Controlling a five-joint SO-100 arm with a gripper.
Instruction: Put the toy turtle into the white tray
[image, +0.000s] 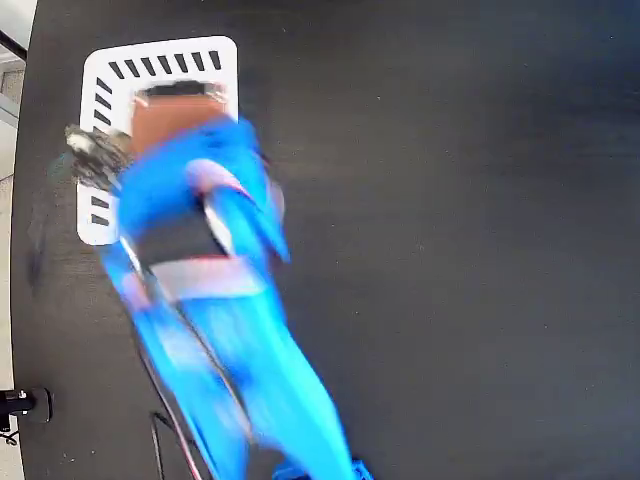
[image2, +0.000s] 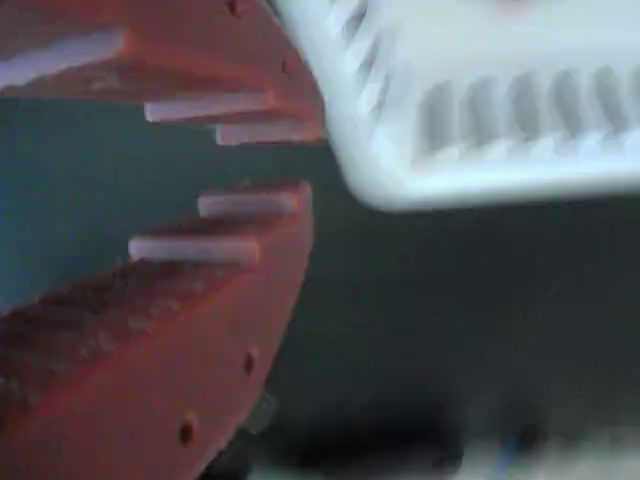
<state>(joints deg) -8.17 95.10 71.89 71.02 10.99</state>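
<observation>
Red gripper (image2: 300, 160) fingers are standing slightly apart, gripping nothing visible. The white tray (image: 105, 75) is lying at the desk's top-left corner; turtle position: cannot tell.

The blue arm (image: 215, 330) is smeared by motion blur in the fixed view and covers much of the white tray (image: 160, 62). In the wrist view the tray (image2: 480, 120) is blurred and cut by the top edge. The toy turtle cannot be made out.

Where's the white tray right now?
In the fixed view the white tray lies at the table's upper left, partly under the blurred blue arm; in the wrist view its slotted corner fills the upper right, beside the red-orange gripper.
</observation>
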